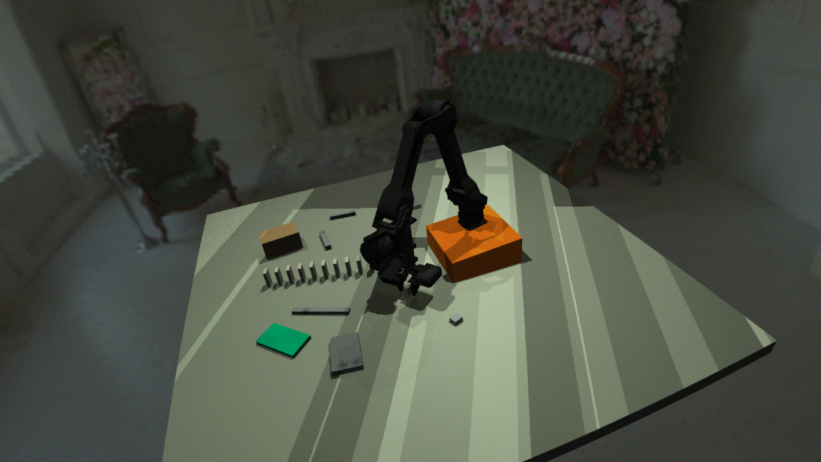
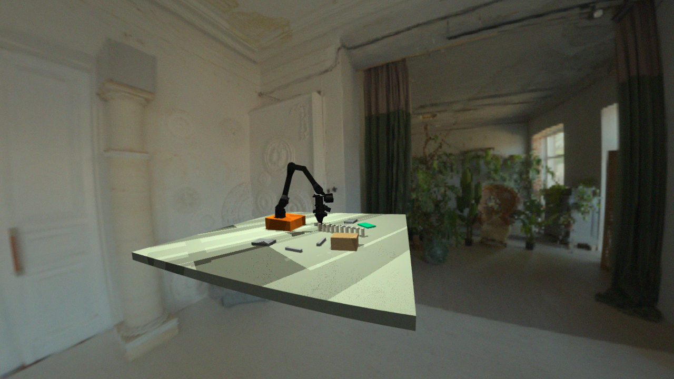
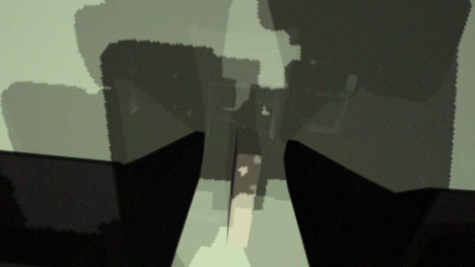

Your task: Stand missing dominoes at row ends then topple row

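Note:
A row of several pale dominoes stands on the striped table. My gripper is low over the table just past the row's right end, in front of the orange base. In the wrist view a loose pale domino lies flat between my two fingers, with a gap on each side. The fingers are partly closed but do not touch it. In the top and exterior views this domino is hidden under the gripper.
The orange base block is right of the gripper. A brown box and a flat grey piece lie behind the row. A dark bar, green tile, grey slab and small cube lie in front.

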Available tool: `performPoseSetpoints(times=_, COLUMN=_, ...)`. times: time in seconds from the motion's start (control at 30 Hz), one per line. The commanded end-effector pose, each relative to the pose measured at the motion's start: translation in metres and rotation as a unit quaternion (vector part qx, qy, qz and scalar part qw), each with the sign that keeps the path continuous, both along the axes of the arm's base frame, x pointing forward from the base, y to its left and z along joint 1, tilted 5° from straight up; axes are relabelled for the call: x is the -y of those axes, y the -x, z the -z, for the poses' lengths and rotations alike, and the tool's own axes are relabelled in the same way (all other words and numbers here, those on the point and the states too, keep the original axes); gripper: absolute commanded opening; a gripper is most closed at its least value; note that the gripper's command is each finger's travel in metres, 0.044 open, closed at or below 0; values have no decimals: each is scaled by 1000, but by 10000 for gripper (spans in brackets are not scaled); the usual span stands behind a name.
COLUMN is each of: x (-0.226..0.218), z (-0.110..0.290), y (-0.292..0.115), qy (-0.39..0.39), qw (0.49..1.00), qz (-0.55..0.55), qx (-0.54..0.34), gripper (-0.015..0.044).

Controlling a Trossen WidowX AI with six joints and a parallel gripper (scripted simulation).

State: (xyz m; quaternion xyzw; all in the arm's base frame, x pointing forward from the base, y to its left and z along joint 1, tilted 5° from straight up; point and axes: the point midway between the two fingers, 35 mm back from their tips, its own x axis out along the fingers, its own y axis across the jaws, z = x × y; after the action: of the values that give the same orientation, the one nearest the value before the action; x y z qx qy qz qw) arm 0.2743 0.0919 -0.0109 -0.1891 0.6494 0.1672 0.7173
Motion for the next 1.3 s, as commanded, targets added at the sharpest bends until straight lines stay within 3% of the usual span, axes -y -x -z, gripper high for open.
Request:
performPoseSetpoints(times=0.0, x=1, z=1, y=0, qy=2, qw=1000, qz=-2, qx=-1, gripper=72)
performPoseSetpoints(times=0.07, x=1, z=1, y=0, qy=2, qw=1000, qz=-2, qx=-1, gripper=27)
performPoseSetpoints(times=0.4, x=1, z=-1, y=1, qy=2, qw=1000, qz=-2, qx=-1, gripper=27)
performPoseSetpoints(times=0.7, x=7, z=-105, y=16, qy=2, qw=1000, qz=-2, qx=-1, gripper=27)
performPoseSetpoints(times=0.93, x=7, z=-113, y=17, qy=2, qw=1000, qz=-2, qx=-1, gripper=27)
performPoseSetpoints(times=1.0, x=2, z=-114, y=13, qy=5, qw=999, qz=-38, qx=-1, gripper=27)
performPoseSetpoints(times=1.17, x=-39, z=-117, y=-15, qy=29, qw=956, qz=-292, qx=-2, gripper=27)
performPoseSetpoints(times=1.27, x=-45, z=-117, y=-18, qy=33, qw=945, qz=-325, qx=-2, gripper=27)
